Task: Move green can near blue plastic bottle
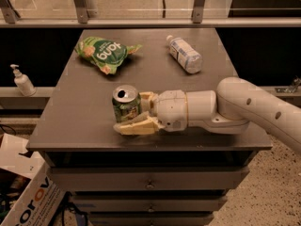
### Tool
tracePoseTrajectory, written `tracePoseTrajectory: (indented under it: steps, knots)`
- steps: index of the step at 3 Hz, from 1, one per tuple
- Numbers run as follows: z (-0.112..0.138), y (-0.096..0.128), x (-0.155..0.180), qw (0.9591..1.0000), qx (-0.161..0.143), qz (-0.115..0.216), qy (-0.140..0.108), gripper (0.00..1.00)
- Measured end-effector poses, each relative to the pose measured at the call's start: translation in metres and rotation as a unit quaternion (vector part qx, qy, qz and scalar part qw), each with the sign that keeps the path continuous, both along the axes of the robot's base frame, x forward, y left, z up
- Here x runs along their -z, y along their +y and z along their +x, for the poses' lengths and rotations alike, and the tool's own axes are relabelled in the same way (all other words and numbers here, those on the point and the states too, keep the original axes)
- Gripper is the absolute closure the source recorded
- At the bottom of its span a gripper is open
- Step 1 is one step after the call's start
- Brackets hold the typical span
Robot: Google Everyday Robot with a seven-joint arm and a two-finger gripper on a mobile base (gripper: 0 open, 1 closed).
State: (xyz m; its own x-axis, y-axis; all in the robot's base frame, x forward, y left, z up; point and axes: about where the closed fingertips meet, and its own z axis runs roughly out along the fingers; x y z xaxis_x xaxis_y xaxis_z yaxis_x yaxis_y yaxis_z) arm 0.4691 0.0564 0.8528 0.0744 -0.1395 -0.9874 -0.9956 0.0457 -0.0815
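Observation:
The green can (126, 104) stands upright near the front middle of the grey table (84, 112), its opened silver top showing. My gripper (130, 113) reaches in from the right and is closing around the can. One cream finger (134, 126) lies along the can's near side, and the other finger (146, 97) shows behind it. The blue plastic bottle (184, 53) lies on its side at the table's back right, well apart from the can, with its white cap pointing to the back.
A flat green snack bag (105, 55) lies at the back left of the table. A white pump dispenser (21, 81) stands on a shelf to the left. A cardboard box (26, 192) sits on the floor at lower left. Drawers are under the table.

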Motion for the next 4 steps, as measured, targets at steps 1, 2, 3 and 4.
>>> tracePoseTrajectory:
  steps: [1, 2, 3, 4]
  knots:
    - [0.007, -0.02, -0.011, 0.9997, 0.026, 0.0, -0.001, 0.88]
    - [0.018, -0.061, -0.029, 0.9978, 0.065, -0.002, -0.01, 1.0]
    - [0.029, -0.114, -0.042, 0.9932, 0.112, -0.023, -0.022, 1.0]
    - [0.033, -0.185, -0.046, 0.9835, 0.172, -0.05, -0.026, 1.0]
